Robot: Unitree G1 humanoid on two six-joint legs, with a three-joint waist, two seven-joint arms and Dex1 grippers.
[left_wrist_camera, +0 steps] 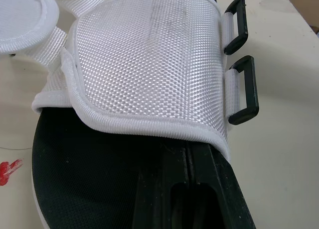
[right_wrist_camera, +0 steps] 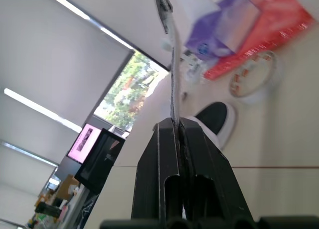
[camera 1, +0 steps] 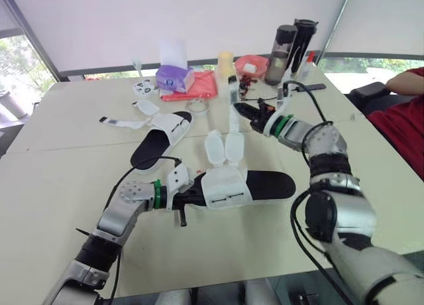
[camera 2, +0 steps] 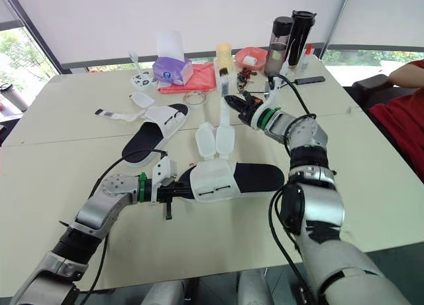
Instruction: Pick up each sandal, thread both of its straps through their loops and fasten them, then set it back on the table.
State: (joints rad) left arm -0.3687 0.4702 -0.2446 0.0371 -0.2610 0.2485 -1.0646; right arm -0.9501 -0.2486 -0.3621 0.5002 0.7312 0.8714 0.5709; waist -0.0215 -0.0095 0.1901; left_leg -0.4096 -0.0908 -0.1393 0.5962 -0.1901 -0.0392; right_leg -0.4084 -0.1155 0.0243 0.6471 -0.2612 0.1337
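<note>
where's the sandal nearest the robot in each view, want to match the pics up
Left eye view: near sandal, low centre, at the left gripper.
Right eye view: near sandal, centre.
Left wrist view: its white upper over the black footbed.
Right wrist view: its strap, pinched in the right gripper.
Shared landmark: purple pack, in both eye views and the right wrist view.

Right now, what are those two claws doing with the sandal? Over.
Left gripper shut, its fingers tucked under near sandal's white upper. Right gripper shut on its strap, lifted straight up. Loops empty, strap not yet threaded. Nothing in the way.
</note>
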